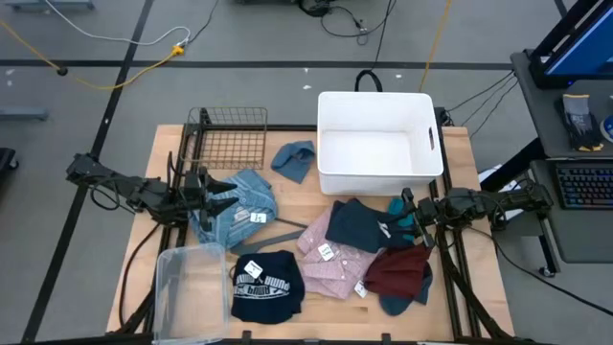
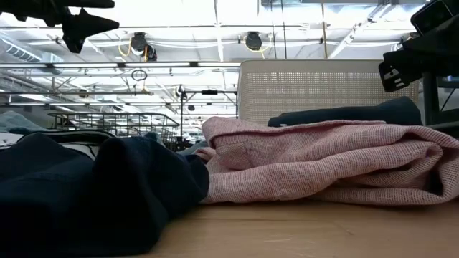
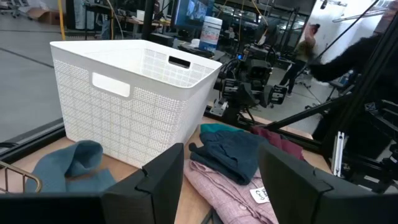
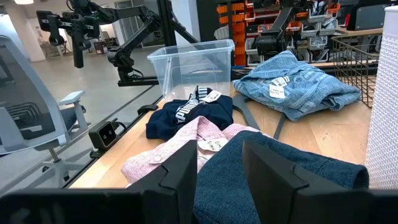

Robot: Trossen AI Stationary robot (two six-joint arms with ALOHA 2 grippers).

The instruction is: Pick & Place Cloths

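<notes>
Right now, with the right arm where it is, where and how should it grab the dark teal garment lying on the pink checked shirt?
Probably by the raised fold along the dark teal garment's edge nearest the right gripper, coming straight down from above. It lies flat, draped over the pink checked shirt, so a pinch on that loose fold should lift it alone. The open fingers already hover just beside it.

Bench point(image 1: 479, 287): light wood top.
White basket point(image 1: 378, 144): far side, right of centre, open top.
Wire basket point(image 1: 230, 137): far left, just left of the white one.
Clear plastic bin point(image 1: 192, 283): near left corner.
Keyboard point(image 1: 582, 185): right, off the bench.
</notes>
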